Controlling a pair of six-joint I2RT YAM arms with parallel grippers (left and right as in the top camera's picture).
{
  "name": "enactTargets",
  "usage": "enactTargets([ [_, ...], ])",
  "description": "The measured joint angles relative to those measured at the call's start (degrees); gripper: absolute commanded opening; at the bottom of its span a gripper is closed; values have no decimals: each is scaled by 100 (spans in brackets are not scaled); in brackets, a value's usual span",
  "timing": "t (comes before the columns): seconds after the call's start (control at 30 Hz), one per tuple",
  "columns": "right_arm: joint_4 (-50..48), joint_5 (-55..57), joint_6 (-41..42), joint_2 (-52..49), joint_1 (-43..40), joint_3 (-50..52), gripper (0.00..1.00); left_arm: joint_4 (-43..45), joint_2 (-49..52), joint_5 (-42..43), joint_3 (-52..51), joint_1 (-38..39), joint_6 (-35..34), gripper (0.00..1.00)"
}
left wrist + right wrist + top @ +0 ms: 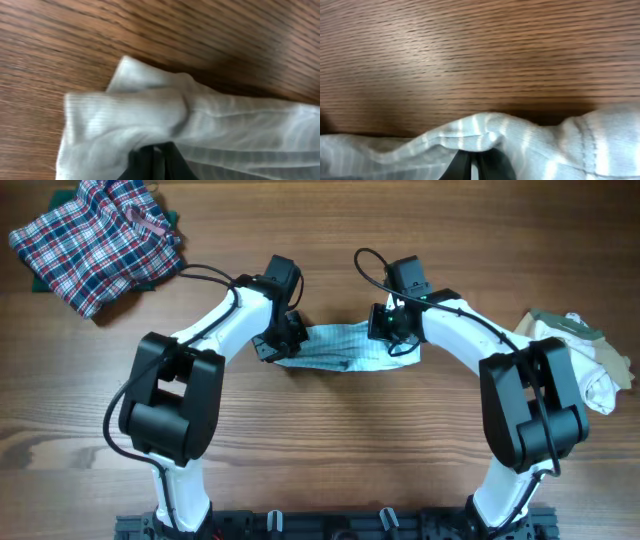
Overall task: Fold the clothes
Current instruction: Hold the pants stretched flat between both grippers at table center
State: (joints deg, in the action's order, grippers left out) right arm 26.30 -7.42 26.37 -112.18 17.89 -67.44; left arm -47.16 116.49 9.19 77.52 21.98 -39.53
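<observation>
A pale blue-white finely striped garment [345,348] lies stretched between my two grippers at the table's middle. My left gripper [283,345] is shut on its left end; in the left wrist view the black fingers [156,157] pinch the cloth [150,117] from below. My right gripper [397,338] is shut on its right end; in the right wrist view the fingers [472,162] are closed on a fold of the cloth [530,142]. The cloth sags slightly between the grippers.
A red-white-blue plaid garment [95,240] lies bunched at the far left corner. A beige and white pile [585,360] lies at the right edge. The wooden table [330,440] lies bare in front of the grippers.
</observation>
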Motion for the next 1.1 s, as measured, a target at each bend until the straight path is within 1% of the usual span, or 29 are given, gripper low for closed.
enactTargets([
  [0.07, 39, 20, 0, 0, -52, -9, 7, -39, 0, -140, 2, 35, 0, 8],
  [0.13, 57, 17, 0, 0, -85, -13, 5, -57, 0, -216, 7, 59, 0, 4],
  [0.2, 79, 15, -35, 0, -87, -28, 4, -81, 0, -267, 7, 59, 2, 4],
  [0.37, 326, -63, -424, -22, -199, -177, 5, -90, 0, -302, 13, 63, 0, 4],
  [0.43, 503, -31, -511, -22, -275, -251, 7, -122, -4, -396, 28, 63, 0, 4],
  [0.53, 859, -20, -575, 35, -310, -382, 10, -149, -133, -551, 33, 57, 0, 8],
  [0.63, 1150, -52, -669, 297, -310, -439, 14, -142, -439, -669, 39, 35, 2, 12],
  [0.77, 1508, -289, -833, 649, -317, -533, 15, -125, -667, -748, 83, 31, 2, 14],
  [0.87, 1917, -385, -855, 678, -317, -555, 15, -120, -667, -769, 85, 31, 2, 15],
  [0.9, 2013, -417, -855, 678, -315, -555, 17, -101, -667, -769, 85, 31, 2, 15],
  [1.03, 2085, -455, -872, 678, -308, -533, 20, 15, -667, -767, 85, 31, 2, 16],
  [1.1, 2024, -452, -872, 678, -308, -431, 19, 46, -667, -763, 85, 31, 0, 15],
])
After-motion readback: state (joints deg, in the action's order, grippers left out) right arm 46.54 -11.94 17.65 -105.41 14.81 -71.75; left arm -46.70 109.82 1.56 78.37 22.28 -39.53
